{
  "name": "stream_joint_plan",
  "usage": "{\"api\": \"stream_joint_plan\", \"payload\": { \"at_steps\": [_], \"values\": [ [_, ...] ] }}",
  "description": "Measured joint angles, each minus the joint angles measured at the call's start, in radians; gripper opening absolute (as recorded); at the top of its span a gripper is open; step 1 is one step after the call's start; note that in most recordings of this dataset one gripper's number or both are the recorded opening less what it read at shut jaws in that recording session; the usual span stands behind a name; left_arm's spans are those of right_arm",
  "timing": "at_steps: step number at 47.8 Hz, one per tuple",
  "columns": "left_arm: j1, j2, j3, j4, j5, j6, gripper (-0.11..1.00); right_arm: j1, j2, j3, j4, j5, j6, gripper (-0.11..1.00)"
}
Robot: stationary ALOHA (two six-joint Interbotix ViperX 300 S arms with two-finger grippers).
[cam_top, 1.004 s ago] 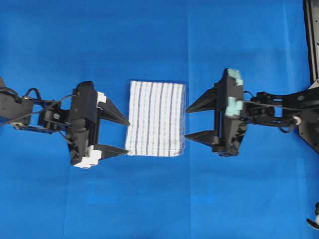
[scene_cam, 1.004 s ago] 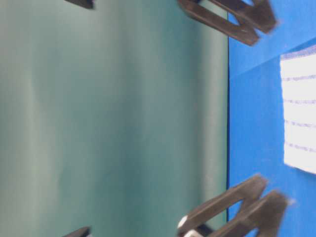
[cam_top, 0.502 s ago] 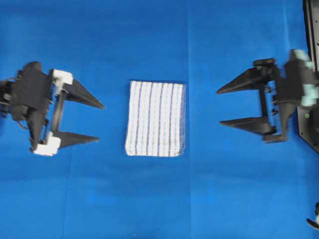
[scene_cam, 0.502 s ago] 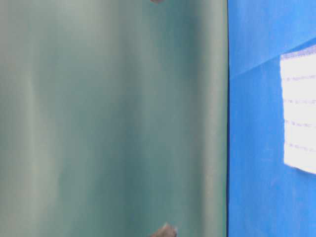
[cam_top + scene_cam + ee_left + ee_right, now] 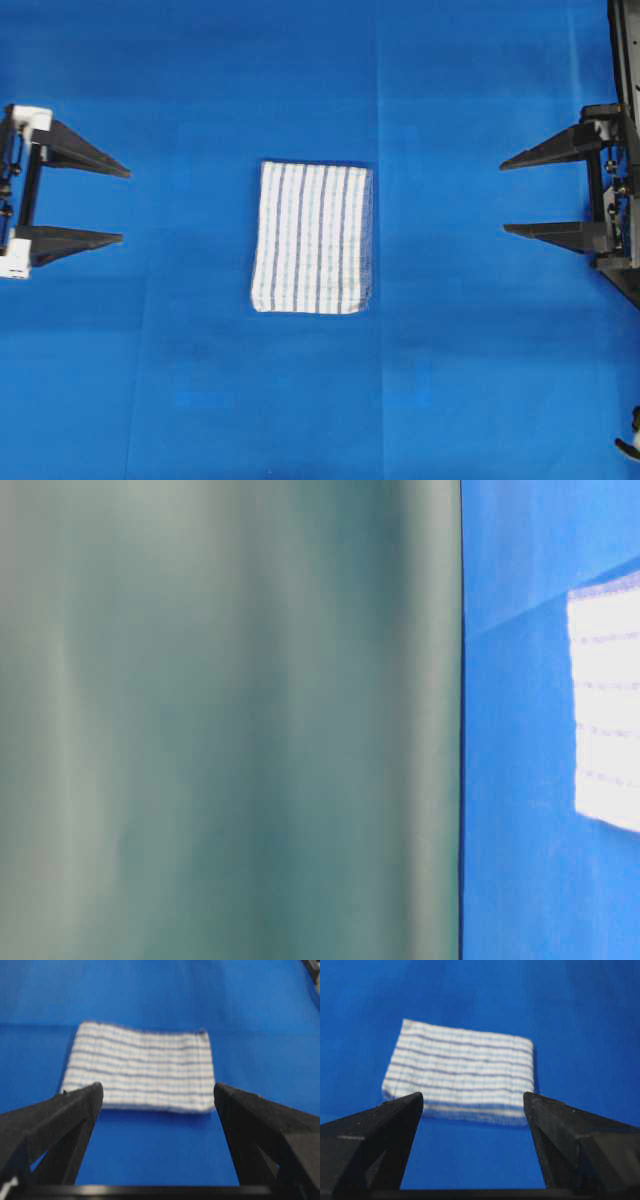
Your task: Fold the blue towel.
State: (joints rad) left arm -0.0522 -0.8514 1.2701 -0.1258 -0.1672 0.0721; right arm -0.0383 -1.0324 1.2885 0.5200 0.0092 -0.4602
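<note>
**Folded striped towel lies alone between two spread grippers**

Overhead view: the blue towel, a white woven cloth with thin light-blue and dark-blue stripes, lies folded into a compact upright rectangle at the middle of the worktop, which is covered in plain solid-blue fabric. Its stripes run along its longer side. The black left gripper sits at the left edge, its jaws spread wide and pointing toward the towel, well apart from it. The black right gripper sits at the right edge, likewise spread wide and empty, pointing at the towel from the other side.

Table-level view: this picture appears turned on its side. A blurred grey-green backdrop fills most of it. The blue covering takes up the right strip, and part of the towel shows at the right border, lying flat. No gripper is in this view.

Left wrist view: the two dark fingers stand far apart with nothing between them; the towel rests on the covering beyond them.

Right wrist view: the same arrangement, fingers wide apart and empty, with the folded towel beyond.
</note>
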Motion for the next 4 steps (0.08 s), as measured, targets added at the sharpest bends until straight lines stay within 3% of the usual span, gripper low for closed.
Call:
{"api": "stream_joint_plan", "payload": {
  "at_steps": [4],
  "values": [
    [0.002, -0.051, 0.04, 0.0, 0.0, 0.002, 0.88, -0.002, -0.014, 0.029, 0.0, -0.017, 0.002, 0.86]
  ]
}}
